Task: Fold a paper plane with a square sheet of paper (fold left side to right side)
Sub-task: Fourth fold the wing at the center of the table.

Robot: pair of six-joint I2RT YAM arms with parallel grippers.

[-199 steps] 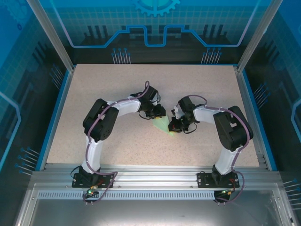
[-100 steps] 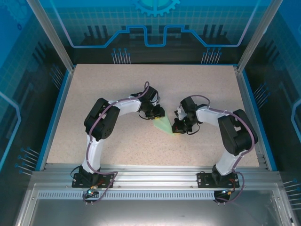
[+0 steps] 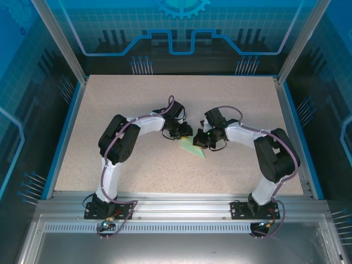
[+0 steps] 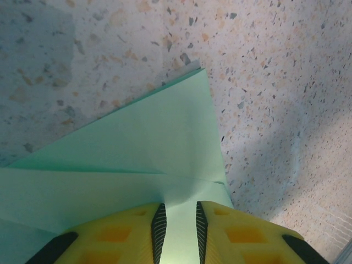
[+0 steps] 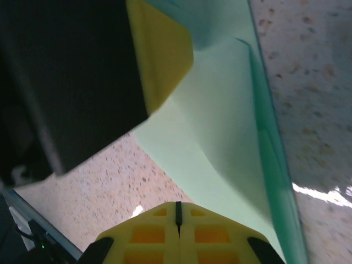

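The pale mint-green sheet of paper [image 3: 194, 148] lies folded into a pointed shape at the table's middle, creases showing on it [image 4: 154, 137]. My left gripper [image 3: 185, 132] rests on its far end. Its yellow fingers [image 4: 177, 206] stand a narrow gap apart, tips on the paper, which puckers between them. My right gripper [image 3: 198, 139] is shut, fingers [image 5: 177, 204] closed together with nothing between them, low over the paper [image 5: 225, 126] near its edge. It sits close beside the left gripper's yellow finger [image 5: 159, 49].
The speckled beige tabletop [image 3: 137, 99] has free room all round the paper. A blue rim [image 3: 65, 132] and metal frame posts bound it. Both arms' elbows bend outward at left and right of the middle.
My right gripper has lifted and moved up and left above the paper, from its near pointed end toward the left gripper. The left gripper has stayed in place on the paper.
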